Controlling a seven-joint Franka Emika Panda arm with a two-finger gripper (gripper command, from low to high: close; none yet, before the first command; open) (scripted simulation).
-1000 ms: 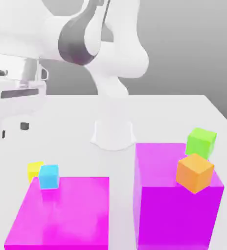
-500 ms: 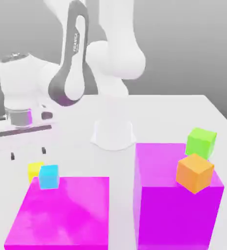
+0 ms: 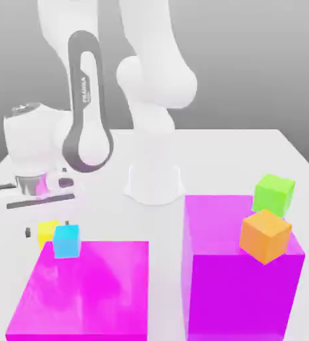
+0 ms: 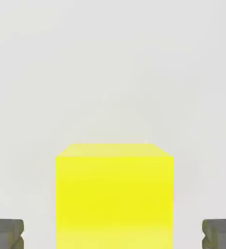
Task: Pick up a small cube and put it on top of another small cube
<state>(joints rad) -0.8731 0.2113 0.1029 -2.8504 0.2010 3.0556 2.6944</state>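
yellow cube (image 3: 47, 231) half-hidden (by cyan cube (image 3: 67, 240))

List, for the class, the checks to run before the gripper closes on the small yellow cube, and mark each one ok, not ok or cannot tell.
1. Gripper open: ok; both dark fingertips stand apart in the hand view.
2. Small plain bright yellow cube centred between the fingertips: ok, with a gap on each side.
3. Fingertips low enough around the yellow cube: cannot tell.
4. Small cyan cube out of the fingers' way: cannot tell; in the exterior view it overlaps the yellow cube's corner.
5. Yellow cube on the white table, not lifted: ok.
6. Flat magenta block touched by the gripper: cannot tell.
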